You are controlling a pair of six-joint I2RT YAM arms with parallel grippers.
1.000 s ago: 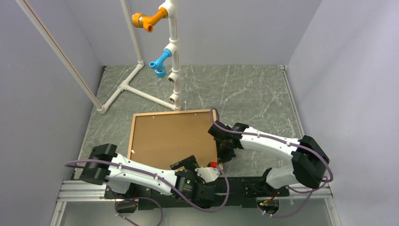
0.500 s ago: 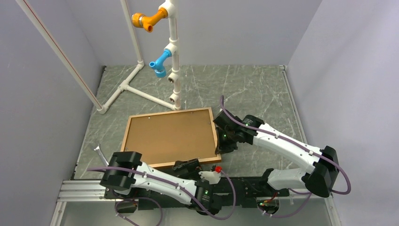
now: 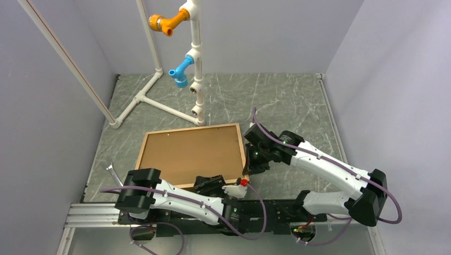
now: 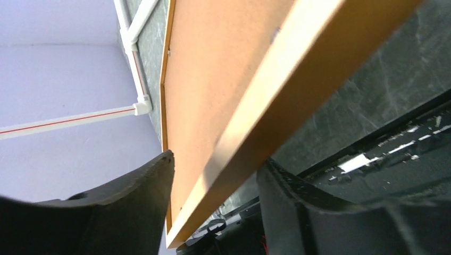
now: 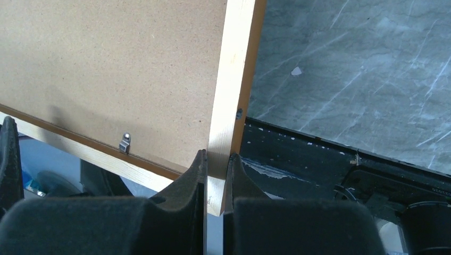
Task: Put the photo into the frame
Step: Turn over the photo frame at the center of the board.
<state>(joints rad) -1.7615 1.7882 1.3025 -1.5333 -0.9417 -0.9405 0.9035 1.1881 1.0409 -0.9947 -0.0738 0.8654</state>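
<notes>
The frame lies back up, its brown hardboard backing filling it; the near edge seems raised off the table. The photo is hidden. My right gripper is shut on the frame's right rail near the near-right corner, its fingers pinching the wood. My left gripper is at the near edge; in the left wrist view its jaws stand apart, with the wooden rail passing between them.
A white pipe stand with orange and blue fittings stands behind the frame, its base pipes on the marble table. A slanted white rod runs along the left wall. A metal rail borders the near edge.
The frame has shifted left and turned a little, and its near edge seems raised. The right arm rose with it, still gripping the rail. The left arm turned its gripper at the near edge.
</notes>
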